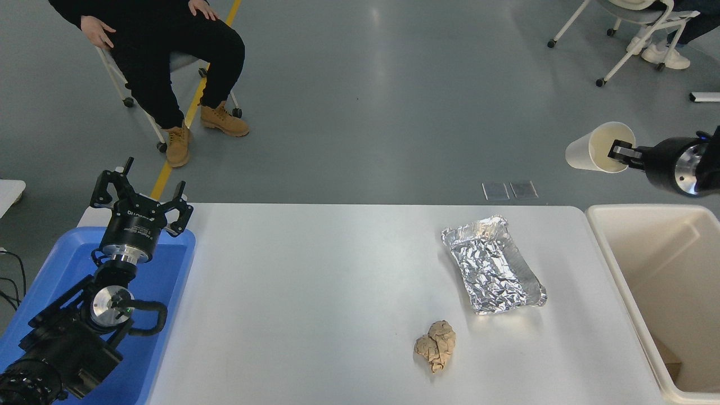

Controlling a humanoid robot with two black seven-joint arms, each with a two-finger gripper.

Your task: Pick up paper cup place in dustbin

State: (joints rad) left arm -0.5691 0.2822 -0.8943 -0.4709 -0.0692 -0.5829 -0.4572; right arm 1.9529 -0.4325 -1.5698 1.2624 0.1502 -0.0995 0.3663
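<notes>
White paper pinched at the rim: the right gripper has its jaws clamped on the wall of the paper cup, one jaw inside the mouth and one outside. The cup hangs high in the air beyond the table's far right corner, clear of everything and short of the dustbin, whose near-left rim lies below and to the right of it.

The cup lies almost on its side. Its long axis runs roughly left to right across the view, the closed base pointing left, away from the arm, and the open cream mouth facing right toward the gripper and a little toward the camera.

The hold looks thin, a rim pinch on soft paper, so a quick swing could fold the wall and let the cup twist or slip out. Let go from here, it would likely fall outside the bin, onto the floor or the table edge; it needs to travel right until it sits over the opening. Dropped from this height, a light cup could also glance off the rim.

Nearer in, a foil tray and a crumpled brown paper ball sit on the table. The left gripper is parked over the blue tray, jaws spread, holding nothing.
</notes>
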